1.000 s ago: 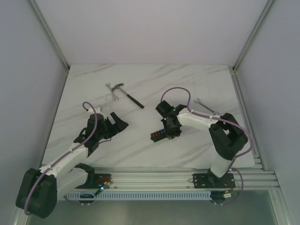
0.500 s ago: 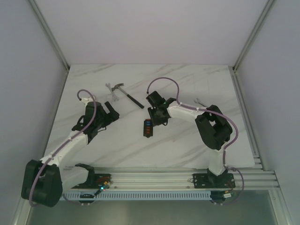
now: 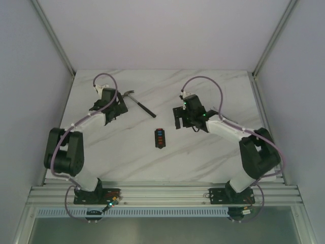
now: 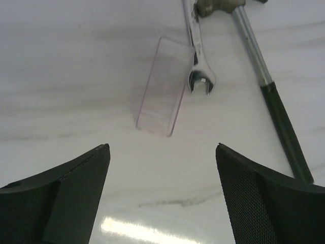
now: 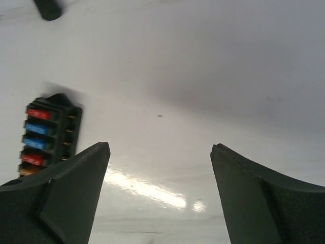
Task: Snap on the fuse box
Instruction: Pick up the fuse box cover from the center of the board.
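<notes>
The fuse box (image 3: 159, 138), a small black block with red and blue fuses in a row, lies alone on the white marble table, between the two arms. The right wrist view has it at the left edge (image 5: 48, 134), beside the left finger and outside the jaws. My right gripper (image 3: 178, 118) (image 5: 160, 146) is open and empty, up and to the right of the box. At the far left my left gripper (image 3: 116, 105) (image 4: 162, 147) hovers open, holding nothing. Just ahead of its fingertips lies a clear plastic cover (image 4: 161, 94).
A wrench (image 4: 198, 61) rests against the clear cover's far corner. A black-handled hammer (image 3: 140, 104) (image 4: 269, 86) lies diagonally between the two grippers, and its handle end (image 5: 48, 9) shows in the right wrist view. Metal rails run along the table's edges.
The right gripper carried the fuse box left, opened, let it go on the table and drew back to the upper right. The left arm moved forward, over the clear cover.
</notes>
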### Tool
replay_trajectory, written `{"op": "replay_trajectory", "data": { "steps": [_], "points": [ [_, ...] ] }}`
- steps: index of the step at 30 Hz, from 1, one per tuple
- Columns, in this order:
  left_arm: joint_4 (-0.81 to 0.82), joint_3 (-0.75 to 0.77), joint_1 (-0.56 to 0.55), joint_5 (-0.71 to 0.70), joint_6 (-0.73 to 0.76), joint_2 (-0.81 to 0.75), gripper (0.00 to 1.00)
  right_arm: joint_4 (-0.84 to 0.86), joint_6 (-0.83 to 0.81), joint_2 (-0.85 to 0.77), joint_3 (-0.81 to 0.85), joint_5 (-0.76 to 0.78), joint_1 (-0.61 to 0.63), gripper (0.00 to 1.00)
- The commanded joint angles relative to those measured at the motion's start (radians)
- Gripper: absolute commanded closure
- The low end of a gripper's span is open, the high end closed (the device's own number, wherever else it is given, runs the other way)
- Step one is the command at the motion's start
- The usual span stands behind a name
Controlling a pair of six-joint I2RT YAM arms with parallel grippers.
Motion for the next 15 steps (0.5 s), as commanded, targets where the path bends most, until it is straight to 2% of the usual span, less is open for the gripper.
{"op": "replay_trajectory", "data": {
  "steps": [1,5,8,15],
  "points": [
    [-0.023,0.112,0.007,-0.066,0.108,0.101,0.07,0.154,-0.013,-0.126,-0.118,0.068,-0.049,0.09],
    [-0.035,0.195,0.026,-0.031,0.146,0.199,0.07,0.278,0.017,-0.227,-0.242,0.106,-0.086,0.01],
    [-0.043,0.250,0.046,0.021,0.154,0.269,0.11,0.327,0.023,-0.262,-0.291,0.124,-0.102,0.00],
    [-0.069,0.345,0.052,0.058,0.181,0.381,0.19,0.326,0.029,-0.246,-0.297,0.125,-0.118,0.00]
  ]
}}
